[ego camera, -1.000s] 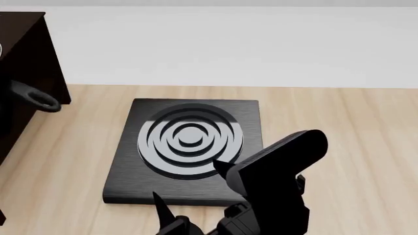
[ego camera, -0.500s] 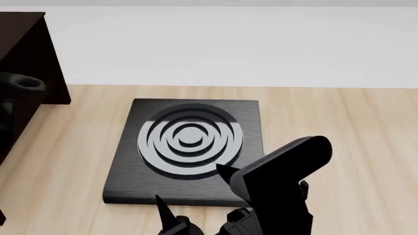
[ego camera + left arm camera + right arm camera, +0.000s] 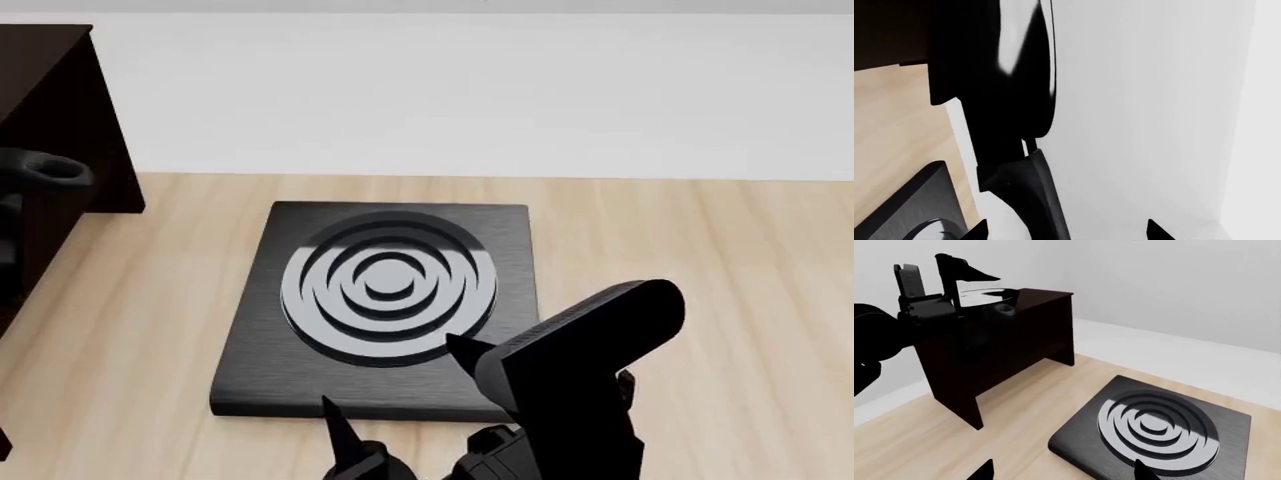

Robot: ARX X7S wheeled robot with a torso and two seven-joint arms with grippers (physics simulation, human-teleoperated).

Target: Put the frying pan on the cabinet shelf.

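Note:
The frying pan [image 3: 1021, 50] is glossy black with a pale sheen and shows edge-on in the left wrist view. Its handle [image 3: 1034, 195] runs down between my left gripper's [image 3: 1067, 231] fingertips, which stand wide apart and do not visibly touch it. In the right wrist view the pan [image 3: 984, 292] appears to lie on the top board [image 3: 1044, 297] of the dark brown cabinet, beside my open left gripper [image 3: 934, 269]. In the head view only the handle's eyelet [image 3: 47, 170] shows, by the cabinet [image 3: 60, 110]. My right gripper [image 3: 1064, 471] is open and empty above the burner plate's near edge.
A square black burner plate with concentric rings [image 3: 387, 300] lies on the wooden surface in the middle. My right arm [image 3: 574, 390] hangs over its near right corner. A white wall runs along the back.
The pan's handle went up and to the left one second ago, then stayed still. My right arm sank slightly lower in the head view.

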